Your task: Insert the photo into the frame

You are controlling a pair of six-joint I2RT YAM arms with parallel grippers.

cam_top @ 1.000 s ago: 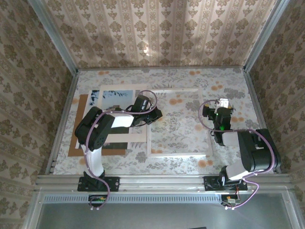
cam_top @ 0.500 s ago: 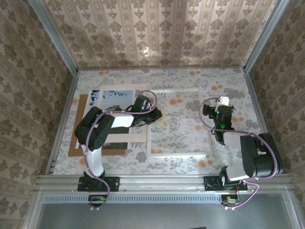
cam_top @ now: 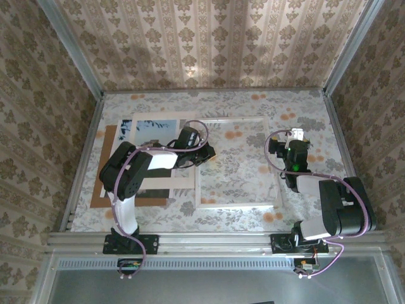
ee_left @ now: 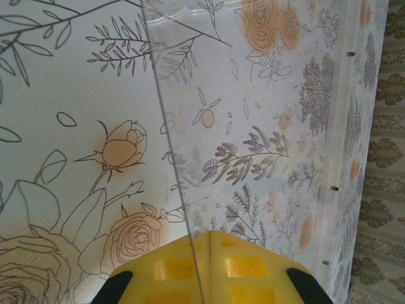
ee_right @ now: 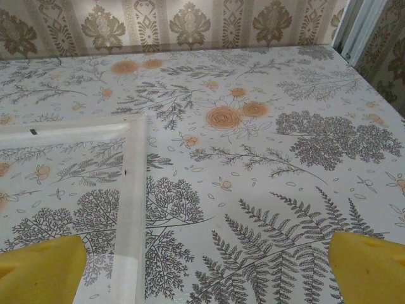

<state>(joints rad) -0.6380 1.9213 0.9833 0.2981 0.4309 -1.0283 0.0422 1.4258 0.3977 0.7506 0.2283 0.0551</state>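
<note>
Only the right arm has shifted since a second ago: its elbow sits slightly further right, while the left arm is where it was.

The photo (cam_top: 155, 125) lies flat at the far left of the bench (cam_top: 304, 101). Its pale blue sky shows as a strip, and some of its dark lower part shows beside a white mat (cam_top: 177, 180) and the left arm. A brown board (cam_top: 101, 190) pokes out from beneath them on the left. Just to the right lies the frame (cam_top: 239, 204), flat, with the floral bench cover visible through its pane.

From above, the left hand (cam_top: 205, 154) sits over the frame's left edge, the arm folded low across the mat. The left wrist view adds the detail that the top view lacks. There the left hand (ee_left: 204, 244) is narrow, its yellow fingers (ee_left: 171, 269) pressed together, and the pane's thin clear edge runs into the seam between them, so it pinches the frame (ee_left: 345, 126).

The right hand (cam_top: 296, 136) hovers just beyond the frame's right side, pointing far. In its wrist view the right hand (ee_right: 204, 269) is spread wide and holds nothing, with a corner of the frame's white rim (ee_right: 133, 183) just inside its left finger (ee_right: 41, 269).
</note>
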